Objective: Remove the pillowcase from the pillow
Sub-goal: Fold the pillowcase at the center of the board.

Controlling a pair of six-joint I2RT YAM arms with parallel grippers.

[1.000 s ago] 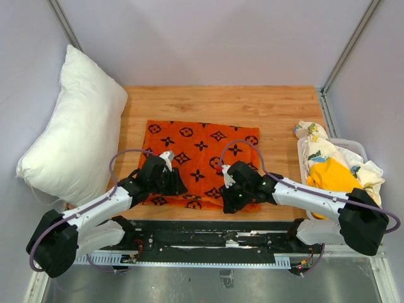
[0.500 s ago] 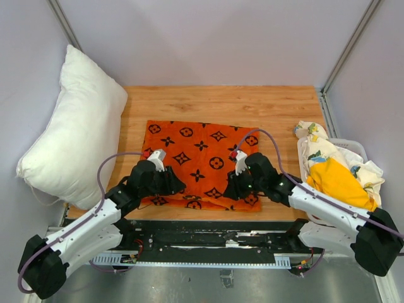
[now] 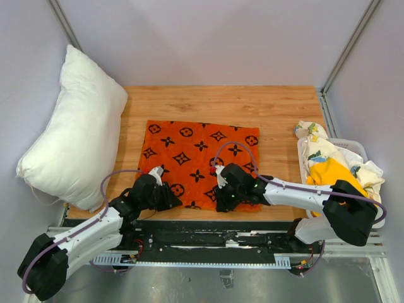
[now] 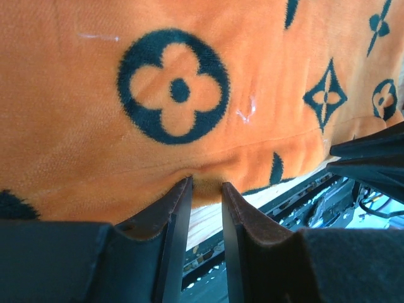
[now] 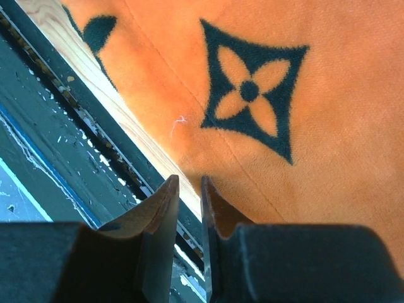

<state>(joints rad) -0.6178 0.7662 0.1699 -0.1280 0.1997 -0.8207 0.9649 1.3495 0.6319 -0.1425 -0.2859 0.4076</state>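
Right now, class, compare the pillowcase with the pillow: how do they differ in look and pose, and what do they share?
The pillowcase is bright orange with black motifs; the pillow is plain white. The pillowcase lies flat and thin on the table; the pillow is plump and sits at the table's left edge. Both look soft and roughly rectangular, and they lie apart.

Left arm (image 3: 88, 227), right arm (image 3: 297, 194): white links, black joints, looping purple cables (image 3: 235, 144); black tapered jaws.

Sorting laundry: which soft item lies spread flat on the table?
The orange pillowcase with black motifs; the white pillow is plump, the cloths are bunched in a basket.
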